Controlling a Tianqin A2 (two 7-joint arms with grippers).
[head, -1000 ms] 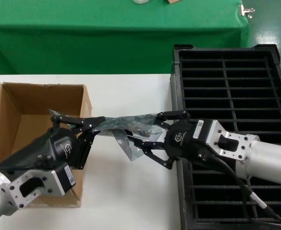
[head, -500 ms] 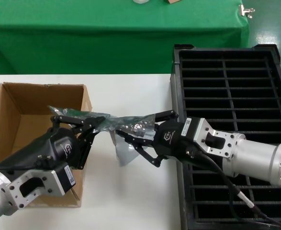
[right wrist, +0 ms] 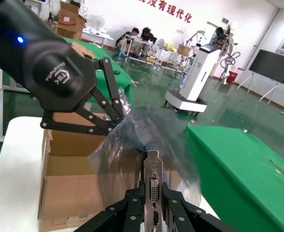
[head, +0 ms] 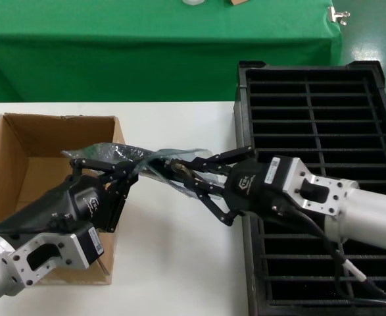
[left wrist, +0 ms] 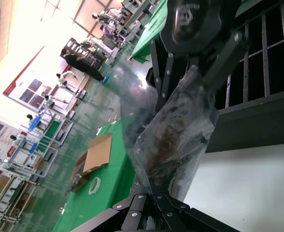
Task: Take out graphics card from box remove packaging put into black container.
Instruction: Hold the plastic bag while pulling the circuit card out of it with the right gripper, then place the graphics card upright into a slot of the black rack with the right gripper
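Observation:
The packaging (head: 117, 153), a crinkly translucent bag, hangs stretched above the white table between both grippers. My left gripper (head: 135, 170) is shut on the bag's end (left wrist: 173, 130) beside the cardboard box (head: 22, 141). My right gripper (head: 178, 171) reaches in from the black container (head: 242, 99) side. It is shut on the graphics card's silver bracket (right wrist: 153, 186), whose port faces the right wrist camera. The card's board is hidden inside the bag (right wrist: 132, 140). The left gripper (right wrist: 113, 116) also shows in the right wrist view, pinching the bag's far end over the box (right wrist: 69, 164).
A green-draped table (head: 160, 39) runs along the back, with a metal clip (head: 338, 14) at its right end. The white table (head: 179, 263) lies between the box and the slotted container, whose near wall stands under my right wrist.
My right gripper was open around the bag's middle; it has risen slightly and shut on the card's bracket. The bag's drooping flap has pulled up and straightened. The left arm has hardly moved.

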